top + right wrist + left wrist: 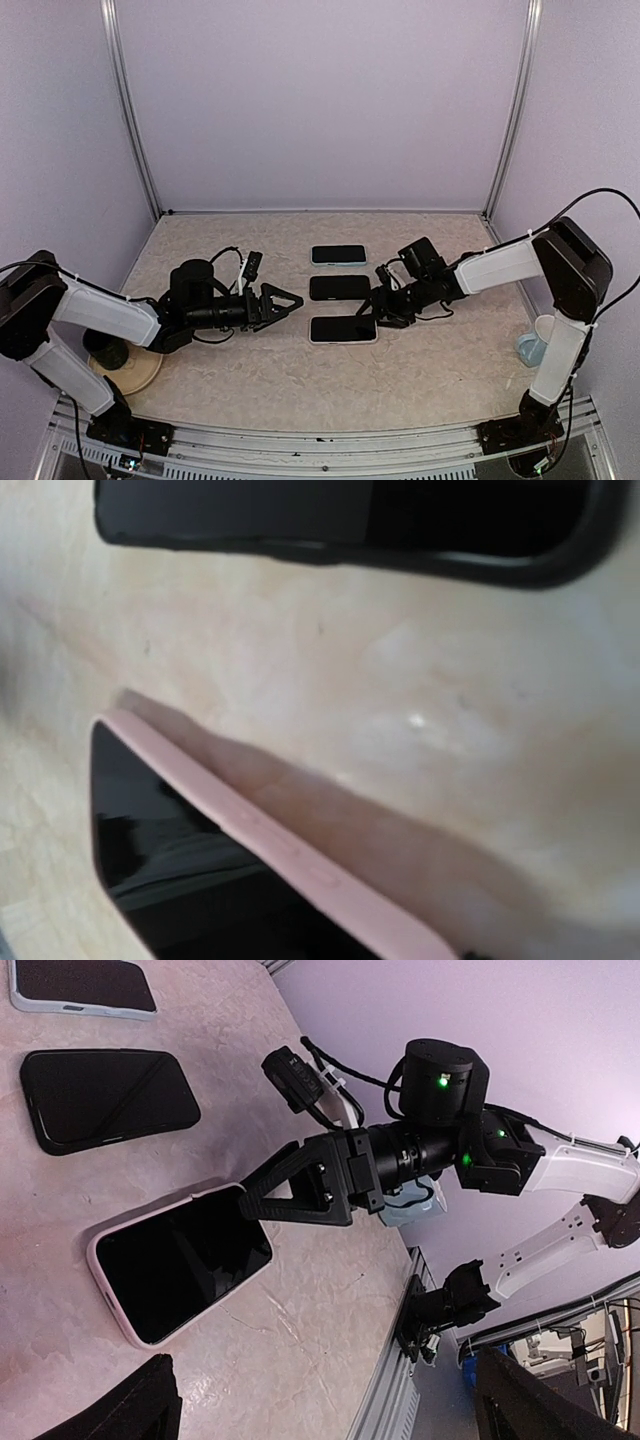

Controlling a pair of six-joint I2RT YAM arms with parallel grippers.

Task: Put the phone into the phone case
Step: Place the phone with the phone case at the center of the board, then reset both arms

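The phone [343, 329], black screen up, lies flat inside a pink phone case [100, 1270], nearest of three handsets on the table. My right gripper [378, 305] is low at its right end, and in the left wrist view its fingers [290, 1185] overlap that end of the phone [180, 1265]. One finger hides the other, so the gap between them does not show. The right wrist view is close and blurred, with the case's long pink side [270, 830], the screen [180, 880] and no fingers. My left gripper [290, 302] hangs open and empty, left of the phone [322, 1358].
Behind it lie a phone in a black case [340, 287] and, farther back, one in a pale case [338, 255]. A pale blue cup [532, 345] stands by the right arm's base. A round tan disc with a dark object [130, 365] sits under the left arm.
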